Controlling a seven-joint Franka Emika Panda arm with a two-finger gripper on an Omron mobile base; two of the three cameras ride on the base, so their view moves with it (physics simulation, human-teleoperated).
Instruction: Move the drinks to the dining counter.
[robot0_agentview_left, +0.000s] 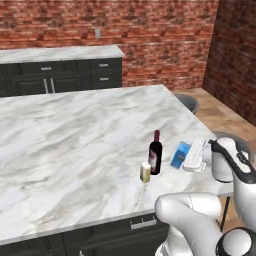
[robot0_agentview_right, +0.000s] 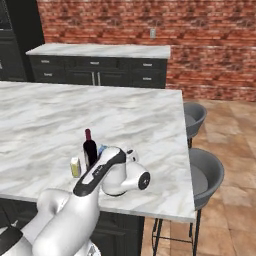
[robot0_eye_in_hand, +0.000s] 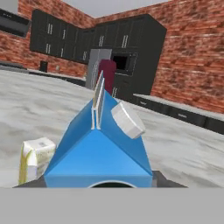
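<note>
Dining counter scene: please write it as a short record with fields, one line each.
surface: dining counter, white marble top with grey veins
wine bottle: upright near the front edge
pale-yellow container: upright, just beside the wine bottle
blue carton: at the claw, white cap on its sloped top; grip not visible
stools: two, at the counter's right side

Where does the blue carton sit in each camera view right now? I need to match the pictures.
Left base view: blue carton lies right of centre, between the dark wine bottle and the white hand.
Right base view: a sliver of it shows just right of the bottle, behind the arm.
Hand view: it fills the lower centre, gable top facing the camera.
Shared landmark: the wine bottle.
</note>
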